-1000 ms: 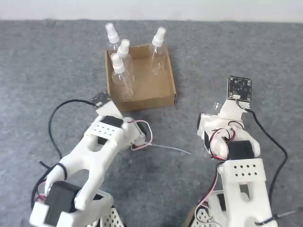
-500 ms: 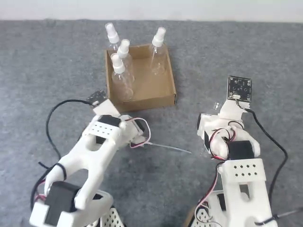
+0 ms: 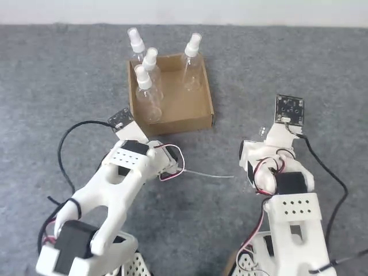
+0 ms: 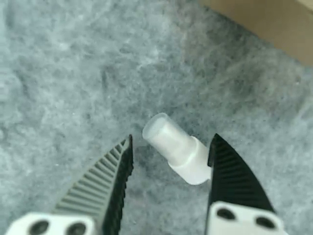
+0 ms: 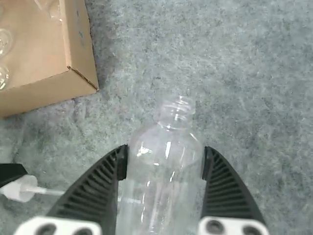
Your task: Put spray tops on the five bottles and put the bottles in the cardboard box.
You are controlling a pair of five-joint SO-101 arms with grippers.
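A white spray top (image 4: 177, 151) lies on the grey mat between the fingers of my open left gripper (image 4: 171, 138); one finger is close against it and the other stands apart. In the high view its thin dip tube (image 3: 207, 173) stretches from the left gripper (image 3: 169, 167) toward the right arm. My right gripper (image 5: 165, 149) is shut on a clear uncapped bottle (image 5: 166, 166), neck pointing away from the wrist. The spray top (image 5: 18, 189) also lies beside that gripper. Several capped bottles (image 3: 146, 92) stand in the cardboard box (image 3: 172, 125).
The box's near corner (image 5: 73, 73) is a short way from the held bottle's neck. One capped bottle (image 3: 136, 43) stands at the box's far left corner; I cannot tell whether it is inside. Grey mat (image 3: 287, 69) lies bare to the right of the box.
The left gripper has shifted slightly over the spray top, and the dip tube's far end has swung a little toward the box. The right arm has barely moved.
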